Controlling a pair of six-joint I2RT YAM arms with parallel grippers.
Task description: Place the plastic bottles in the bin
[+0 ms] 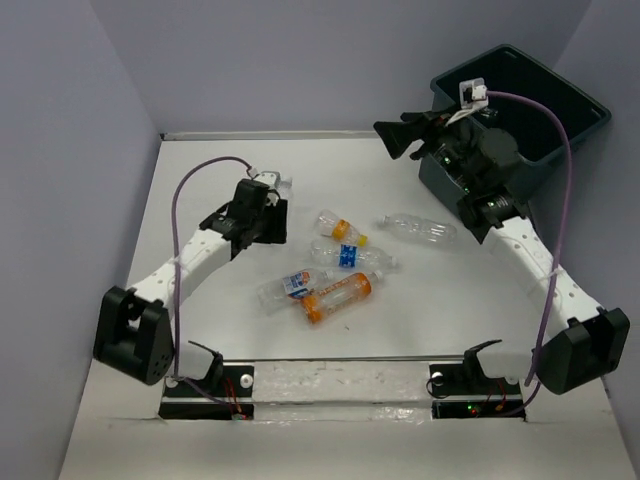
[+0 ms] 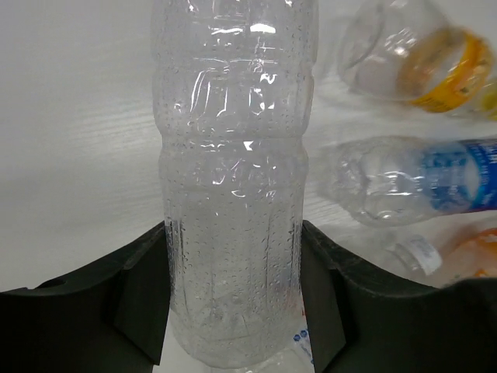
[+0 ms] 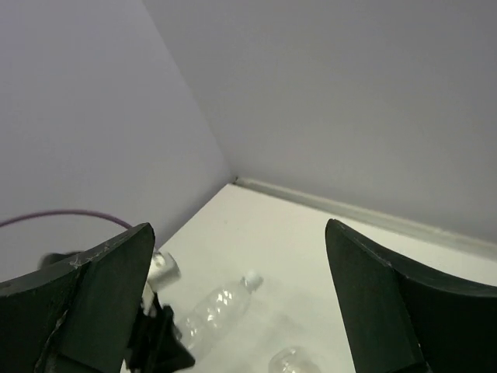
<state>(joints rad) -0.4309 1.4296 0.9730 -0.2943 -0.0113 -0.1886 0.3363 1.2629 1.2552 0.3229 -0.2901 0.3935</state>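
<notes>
With the left gripper (image 2: 235,264) clamped on a bottle (image 2: 233,155) left of centre and the right gripper (image 3: 239,233) spread empty by the upper-right bin (image 1: 560,120), a firm hold and high lift over its rim looked wise.

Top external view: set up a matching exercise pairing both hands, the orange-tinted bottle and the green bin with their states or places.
1. left hand
2. right hand
3. orange-tinted plastic bottle with whitish cap
4. dark green square plastic bin

a. stands at the far right
b. shut on a clear ribbed plastic bottle
c. lies on its side on the white table
d. open, holding nothing

Pairs: 1-b; 2-d; 3-c; 4-a
</notes>
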